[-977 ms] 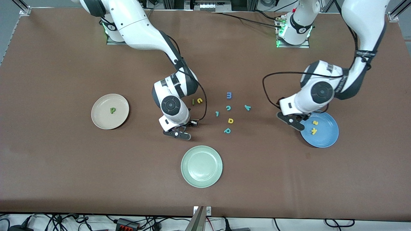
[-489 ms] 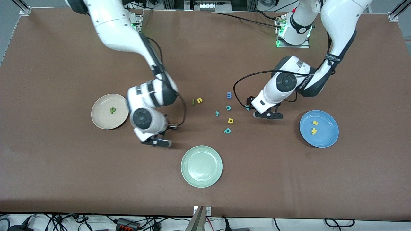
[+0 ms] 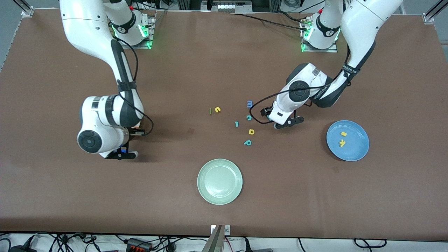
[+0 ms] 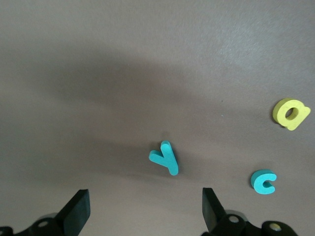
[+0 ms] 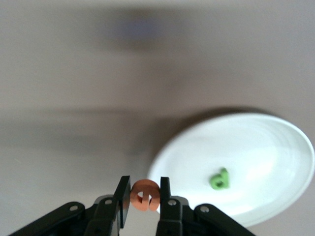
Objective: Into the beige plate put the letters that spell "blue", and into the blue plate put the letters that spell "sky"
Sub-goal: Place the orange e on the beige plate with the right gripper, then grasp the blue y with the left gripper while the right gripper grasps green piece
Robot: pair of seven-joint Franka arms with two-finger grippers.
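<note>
The teal y [image 4: 165,157], light soft foam flat on the desk under the left gripper [image 4: 142,214] with fingers wide, suits pinching across its stem, while the right gripper [image 5: 142,196] nips the orange e [image 5: 144,195] by the beige plate [image 5: 275,147].

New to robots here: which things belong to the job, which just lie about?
Job: beige plate with green b; orange e in the right claw; green l, yellow u; teal y under the left claw; blue plate with yellow s, k.
Spare: pale green plate, blue m, teal c, yellow a, teal p.
</note>
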